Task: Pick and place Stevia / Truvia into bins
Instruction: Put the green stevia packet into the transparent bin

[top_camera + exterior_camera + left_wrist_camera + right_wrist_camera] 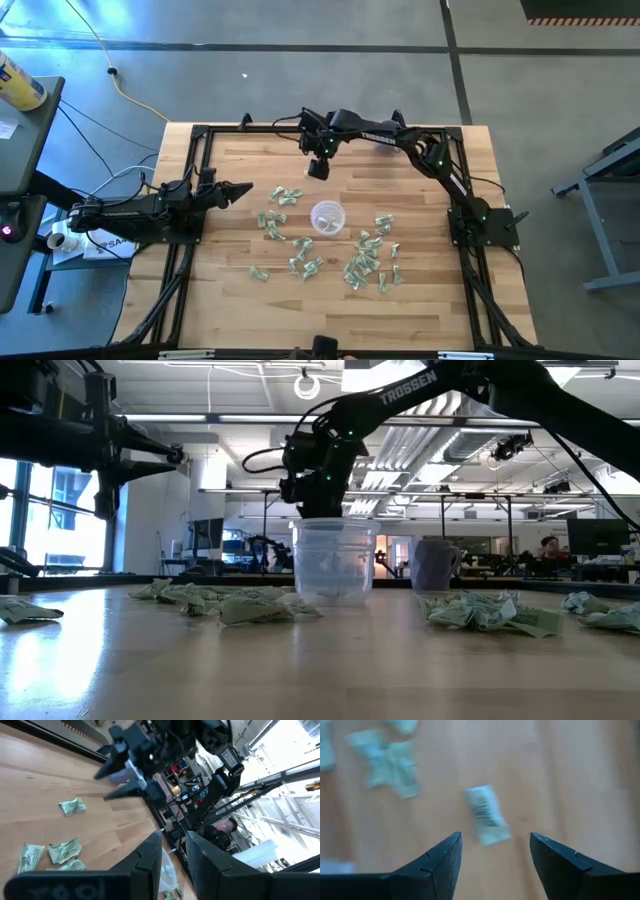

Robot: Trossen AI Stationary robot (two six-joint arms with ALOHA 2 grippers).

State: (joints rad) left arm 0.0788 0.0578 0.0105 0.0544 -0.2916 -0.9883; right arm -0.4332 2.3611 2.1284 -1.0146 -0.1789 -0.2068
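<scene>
Pale wood planks make up the bench (230,300), framed by dark rails. At its left edge the left arm lies low and level, its left tool (243,189) pointing toward the middle; in its wrist view the two dark fingers (150,855) stand slightly apart with nothing between them. Just beyond its tip the first pale green and white Stevia sachets (285,196) lie flat on the wood, with more scattered below them (271,224) and toward the front (305,265). At the centre stands the clear plastic cup (327,217), upright, with sachets around it on nearly every side; the low view shows it (333,560) resting on the bench, though what lies inside cannot be made out. Behind the cup, toward the far edge, the right tool (318,167) hangs above the wood, its arm reaching in from the right side. Its fingers (445,857) are spread apart and hold nothing; a single sachet (486,815) lies on the bench below, between them. Right of the cup the thickest cluster of sachets (370,262) spreads toward the front.
</scene>
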